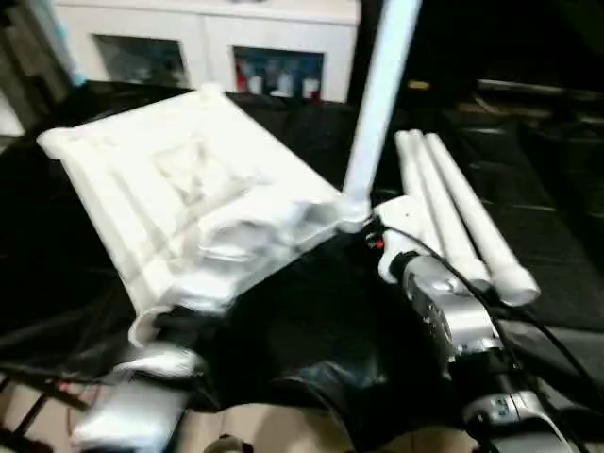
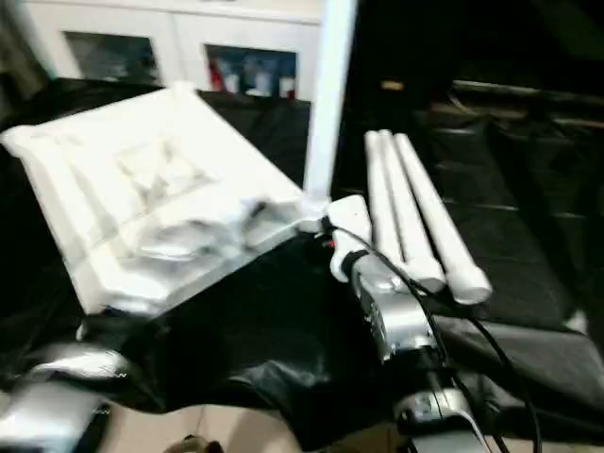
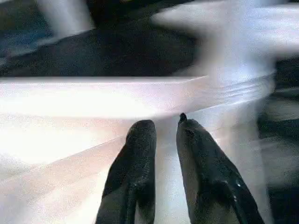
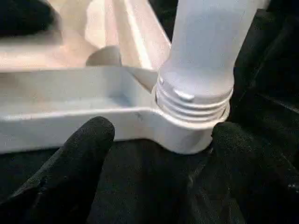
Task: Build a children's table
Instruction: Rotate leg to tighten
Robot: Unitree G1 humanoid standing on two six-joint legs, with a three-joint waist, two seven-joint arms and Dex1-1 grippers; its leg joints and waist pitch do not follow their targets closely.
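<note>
The white tabletop (image 1: pixel 189 179) lies underside up and tilted on the black cloth. One white leg (image 1: pixel 382 85) stands upright in its corner socket (image 4: pixel 187 135), with thread turns showing above the socket rim. Three more legs (image 1: pixel 453 208) lie side by side to the right. My right gripper (image 4: pixel 163 135) is open, with its fingers (image 4: pixel 93 130) spread on either side of that socket and touching nothing. Near the upright leg, my left gripper (image 3: pixel 166 123) moves fast over the white plastic, its fingers a narrow gap apart with nothing held.
A white cabinet with glass doors (image 1: pixel 208 38) stands behind the work. The black cloth (image 1: pixel 311 321) covers the surface and hangs over the front edge above the beige floor (image 1: pixel 274 429). A black cable runs along my right forearm (image 1: pixel 453 311).
</note>
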